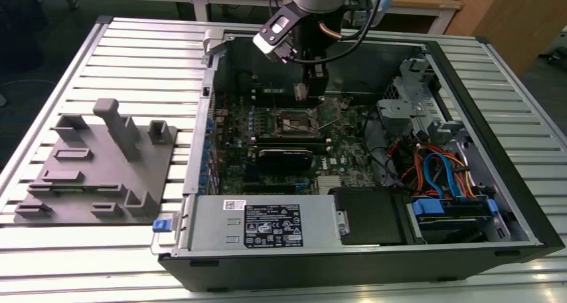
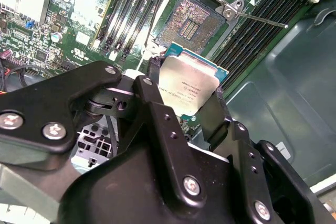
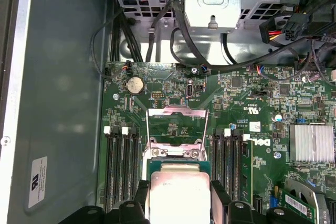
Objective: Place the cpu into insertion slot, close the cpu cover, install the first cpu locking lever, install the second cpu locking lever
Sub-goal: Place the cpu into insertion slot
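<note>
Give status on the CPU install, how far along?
Done: nothing seated yet. In hand: the hand grips the cpu, clear of the insertion slot, which is empty. Left: seating it; the cpu cover stands open and a locking lever is unlatched.

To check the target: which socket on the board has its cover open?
The square slot just beyond the held cpu; its silver cover is flipped back. The long slots beside it have no cover.

Silver cpu (image 2: pixel 189 85), tilted, near the bare insertion slot (image 2: pixel 195 22) (cpu cover (image 3: pixel 177 111) raised).
</note>
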Motion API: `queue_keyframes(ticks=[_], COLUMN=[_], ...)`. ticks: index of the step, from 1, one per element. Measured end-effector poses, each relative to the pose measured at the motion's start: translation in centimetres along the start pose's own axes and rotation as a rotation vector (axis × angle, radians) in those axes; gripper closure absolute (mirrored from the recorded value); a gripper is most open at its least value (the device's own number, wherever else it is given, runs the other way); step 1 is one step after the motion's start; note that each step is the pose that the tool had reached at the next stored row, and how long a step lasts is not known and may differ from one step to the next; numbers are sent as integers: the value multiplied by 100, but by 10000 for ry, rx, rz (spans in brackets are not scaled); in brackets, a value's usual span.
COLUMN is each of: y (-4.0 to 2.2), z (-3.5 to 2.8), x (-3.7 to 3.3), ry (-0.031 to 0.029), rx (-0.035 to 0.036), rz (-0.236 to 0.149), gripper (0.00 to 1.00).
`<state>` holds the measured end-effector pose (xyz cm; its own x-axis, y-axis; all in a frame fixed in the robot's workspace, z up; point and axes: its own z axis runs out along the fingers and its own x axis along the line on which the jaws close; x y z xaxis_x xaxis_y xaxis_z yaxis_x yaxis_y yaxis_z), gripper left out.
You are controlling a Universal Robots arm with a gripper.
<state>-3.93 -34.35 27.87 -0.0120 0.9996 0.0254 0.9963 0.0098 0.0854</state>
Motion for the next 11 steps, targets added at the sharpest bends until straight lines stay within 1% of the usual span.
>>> queue_keyframes(ticks=[11], y=[-1], z=[11], x=[0], ry=[-5], rx=[-1], rz=[0], gripper=[46])
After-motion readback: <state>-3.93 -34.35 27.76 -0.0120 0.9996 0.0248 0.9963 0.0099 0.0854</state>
